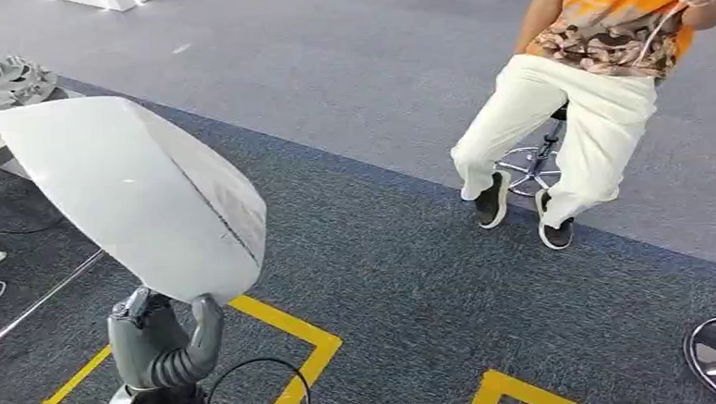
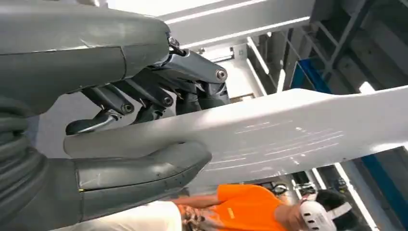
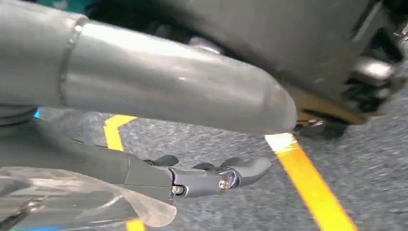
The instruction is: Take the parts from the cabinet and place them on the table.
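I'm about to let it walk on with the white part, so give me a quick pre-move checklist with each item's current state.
1. Left hand grips the white part: ok, thumb under and fingers over its edge in the left wrist view.
2. Part held off the carpet: ok.
3. Right hand free: ok, fingers apart, nothing in them.
4. Path ahead: not ok, a seated person is on the carpet ahead.
5. Table surface ready: cannot tell.
6. Cable near the feet: cannot tell whether it will snag.

The large white curved plastic panel (image 1: 132, 191) hides part of the left hand (image 1: 163, 346) gripping its lower edge, the seated person in the orange shirt (image 1: 595, 23) is cut off above the chest, and the right wrist view is blurred.
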`<action>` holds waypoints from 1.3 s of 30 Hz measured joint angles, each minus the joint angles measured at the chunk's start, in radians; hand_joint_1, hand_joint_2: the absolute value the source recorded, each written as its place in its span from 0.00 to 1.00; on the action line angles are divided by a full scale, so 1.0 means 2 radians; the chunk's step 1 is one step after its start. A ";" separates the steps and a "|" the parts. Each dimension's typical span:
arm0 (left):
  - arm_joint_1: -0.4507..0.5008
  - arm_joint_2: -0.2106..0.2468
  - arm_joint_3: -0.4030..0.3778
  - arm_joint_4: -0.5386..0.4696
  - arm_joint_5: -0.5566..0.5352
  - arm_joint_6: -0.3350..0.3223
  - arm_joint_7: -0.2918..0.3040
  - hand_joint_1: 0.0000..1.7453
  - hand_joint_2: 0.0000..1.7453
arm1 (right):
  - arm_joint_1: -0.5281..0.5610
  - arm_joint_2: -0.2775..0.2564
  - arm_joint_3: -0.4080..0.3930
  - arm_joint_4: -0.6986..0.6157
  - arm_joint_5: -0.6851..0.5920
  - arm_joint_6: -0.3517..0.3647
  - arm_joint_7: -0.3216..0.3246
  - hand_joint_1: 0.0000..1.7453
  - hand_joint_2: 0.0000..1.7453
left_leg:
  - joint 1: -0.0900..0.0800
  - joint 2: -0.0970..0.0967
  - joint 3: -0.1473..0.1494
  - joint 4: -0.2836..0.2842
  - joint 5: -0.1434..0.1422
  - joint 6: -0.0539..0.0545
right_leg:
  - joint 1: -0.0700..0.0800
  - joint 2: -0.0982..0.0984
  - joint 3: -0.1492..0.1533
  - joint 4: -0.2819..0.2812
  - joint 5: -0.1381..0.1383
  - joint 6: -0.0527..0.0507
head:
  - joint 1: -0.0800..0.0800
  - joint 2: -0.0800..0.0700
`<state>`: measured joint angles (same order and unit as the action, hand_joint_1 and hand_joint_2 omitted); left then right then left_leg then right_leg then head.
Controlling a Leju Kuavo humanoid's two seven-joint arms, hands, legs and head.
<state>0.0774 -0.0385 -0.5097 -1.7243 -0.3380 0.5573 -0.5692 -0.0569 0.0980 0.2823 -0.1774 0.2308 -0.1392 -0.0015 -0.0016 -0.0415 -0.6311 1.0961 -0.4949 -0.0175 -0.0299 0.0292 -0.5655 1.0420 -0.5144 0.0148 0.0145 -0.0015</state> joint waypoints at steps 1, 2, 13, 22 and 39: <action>-0.001 0.000 0.000 0.000 0.001 0.000 0.000 1.00 1.00 | 0.000 0.000 0.000 0.000 0.000 0.001 0.000 0.00 0.00 | 0.001 0.010 -0.016 0.035 -0.018 -0.002 | 0.001 -0.008 0.001 0.000 -0.001 -0.002 | 0.000 0.000; -0.001 0.000 0.000 0.000 0.002 0.001 0.000 1.00 1.00 | 0.002 0.000 0.000 0.000 0.000 0.001 0.000 0.00 0.00 | 0.002 0.013 -0.035 0.073 -0.035 -0.003 | 0.002 -0.016 0.002 0.000 -0.003 -0.003 | 0.000 0.000; -0.005 -0.001 0.000 0.002 0.007 -0.001 0.000 1.00 1.00 | -0.005 0.000 0.000 0.000 0.000 0.005 0.001 0.00 0.00 | -0.011 0.040 0.012 -0.031 0.017 0.021 | 0.011 -0.086 0.022 -0.009 -0.015 0.010 | -0.001 0.000; -0.009 -0.005 0.000 0.007 0.006 -0.002 -0.001 1.00 1.00 | 0.000 -0.002 0.000 -0.002 0.002 0.007 0.002 0.00 0.00 | -0.001 -0.021 0.023 -0.037 0.019 0.027 | 0.006 -0.011 -0.044 0.069 -0.011 0.017 | 0.004 0.000; -0.012 -0.002 -0.001 0.010 0.006 -0.001 -0.002 1.00 1.00 | -0.003 -0.002 0.000 -0.002 0.007 0.009 0.002 0.00 0.00 | -0.003 0.059 0.005 -0.016 0.031 0.011 | 0.005 -0.060 0.017 -0.006 -0.010 -0.001 | -0.004 0.000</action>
<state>0.0536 -0.0431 -0.5112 -1.7048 -0.3262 0.5547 -0.5722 -0.0633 0.0950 0.2823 -0.1804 0.2449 -0.1221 0.0015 -0.0071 0.0773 -0.6208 1.0635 -0.4337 0.0037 -0.0197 -0.0903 -0.5315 1.0294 -0.5338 0.0132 0.0072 -0.0015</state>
